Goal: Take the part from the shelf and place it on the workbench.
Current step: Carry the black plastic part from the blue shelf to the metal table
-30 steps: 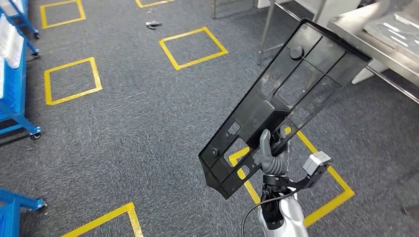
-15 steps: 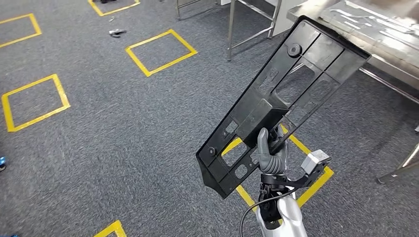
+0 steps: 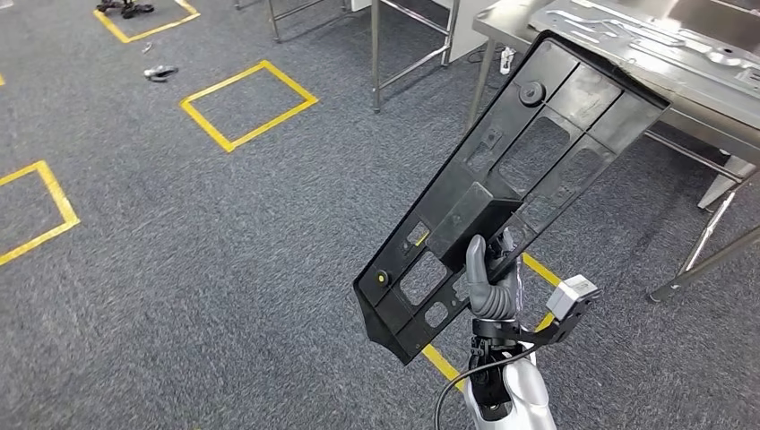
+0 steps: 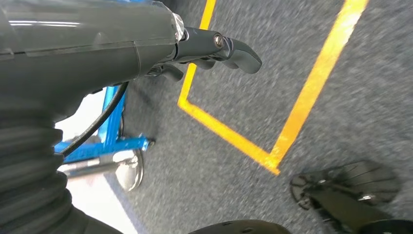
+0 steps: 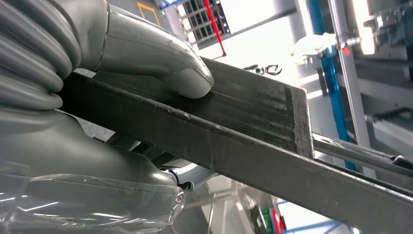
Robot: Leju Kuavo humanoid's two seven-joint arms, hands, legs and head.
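Matt black plastic part (image 3: pixel 515 188), shiny steel workbench (image 3: pixel 645 54), rough grey carpet (image 3: pixel 224 251).

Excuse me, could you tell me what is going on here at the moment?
The robot's right hand holds a large black plastic panel tilted up in front of it, above grey carpet marked with yellow squares. A steel workbench stands ahead on the right, and the panel is not yet on it. The left hand hangs near the floor, holding nothing.
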